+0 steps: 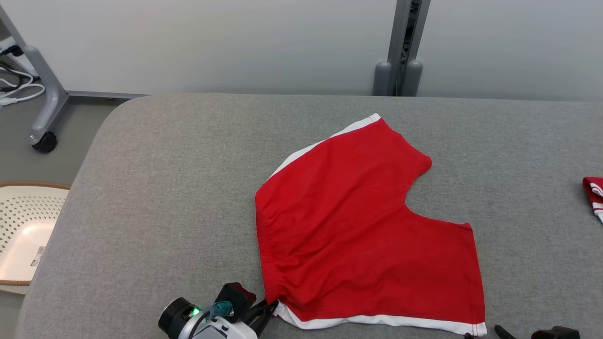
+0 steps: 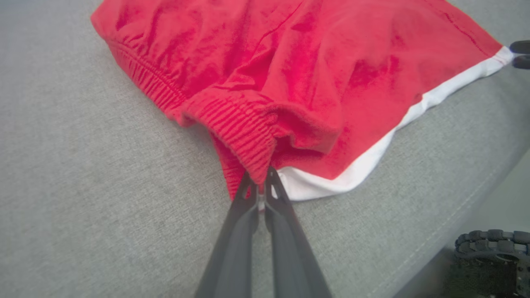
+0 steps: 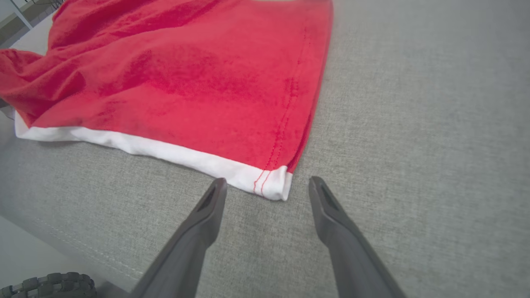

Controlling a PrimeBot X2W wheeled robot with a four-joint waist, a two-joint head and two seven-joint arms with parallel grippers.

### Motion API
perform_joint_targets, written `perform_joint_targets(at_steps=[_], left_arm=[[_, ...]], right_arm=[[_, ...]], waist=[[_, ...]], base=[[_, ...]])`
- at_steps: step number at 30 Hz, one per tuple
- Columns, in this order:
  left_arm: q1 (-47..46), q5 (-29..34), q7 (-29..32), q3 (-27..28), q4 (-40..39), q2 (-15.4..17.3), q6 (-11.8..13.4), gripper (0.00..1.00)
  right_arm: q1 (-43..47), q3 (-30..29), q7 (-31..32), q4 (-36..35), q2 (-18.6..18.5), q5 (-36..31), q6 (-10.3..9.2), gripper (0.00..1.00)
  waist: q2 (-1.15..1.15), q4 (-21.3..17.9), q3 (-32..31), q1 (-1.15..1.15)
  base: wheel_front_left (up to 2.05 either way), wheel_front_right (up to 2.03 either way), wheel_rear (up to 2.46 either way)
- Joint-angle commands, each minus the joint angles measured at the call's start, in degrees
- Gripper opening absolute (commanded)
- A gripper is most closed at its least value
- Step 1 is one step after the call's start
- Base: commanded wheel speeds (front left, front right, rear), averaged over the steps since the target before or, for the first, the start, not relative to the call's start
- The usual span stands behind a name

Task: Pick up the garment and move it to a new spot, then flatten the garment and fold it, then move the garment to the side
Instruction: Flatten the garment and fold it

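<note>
Pinching red shorts, left jaws closed.

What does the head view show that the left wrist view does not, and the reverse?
Head view, of the two: the whole outline of the red shorts with both legs, a white basket at left, another red-and-white cloth at right. Left wrist view, of the two: the gathered waistband up close, a black ridged wheel. Both: the left gripper shut on the waistband corner, the grey table.

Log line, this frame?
left gripper jaws shut on red shorts waistband corner | right gripper jaws open by hem corner | on grey table
</note>
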Motion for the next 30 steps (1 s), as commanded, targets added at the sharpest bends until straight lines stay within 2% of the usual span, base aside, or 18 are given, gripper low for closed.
perform_joint_targets(at_steps=[1, 11, 12, 13, 15, 30], left_arm=[[-0.65, 0.13, -0.06, 0.02, 0.11, -0.09, -0.22, 0.0], [-1.38, 0.02, -0.4, 0.2, -0.21, -0.28, 0.23, 0.0], [-1.32, 0.02, -0.42, 0.18, -0.21, -0.28, 0.21, 0.0], [-1.33, 0.09, -0.44, 0.11, -0.18, -0.33, 0.17, 0.0], [-1.58, 0.15, -0.46, 0.08, -0.11, -0.4, 0.14, 0.0], [-0.7, -0.62, -0.87, -0.07, 0.75, -0.13, 0.05, 0.0]], right_arm=[[-0.88, -0.51, 0.17, 0.75, 0.23, -0.38, -0.02, 1.0], [-1.83, -1.04, 0.47, 2.47, 1.21, -0.01, -0.02, 1.0], [-2.03, -0.84, 0.76, 2.49, 1.27, 0.14, -0.02, 0.9], [-2.15, -0.17, 1.52, 2.52, 1.37, 0.83, -0.02, 0.39], [-2.09, 0.22, 1.93, 2.49, 1.08, 1.43, -0.02, 0.0], [-2.67, -1.05, 1.96, -0.18, -1.13, 4.2, -0.02, 0.0]], waist=[[0.0, 0.26, 0.26, 0.0], [0.0, 0.87, 1.31, 0.0], [0.0, 0.91, 1.39, 0.0], [0.0, 1.02, 1.55, 0.0], [0.0, 1.14, 1.61, 0.0], [0.0, 1.04, 0.31, 0.0]], base=[[0.0, 0.0, 0.0], [0.0, 0.0, 0.0], [0.0, 0.0, 0.0], [0.0, 0.0, 0.0], [0.0, 0.0, 0.0], [0.0, 0.0, 0.0]])
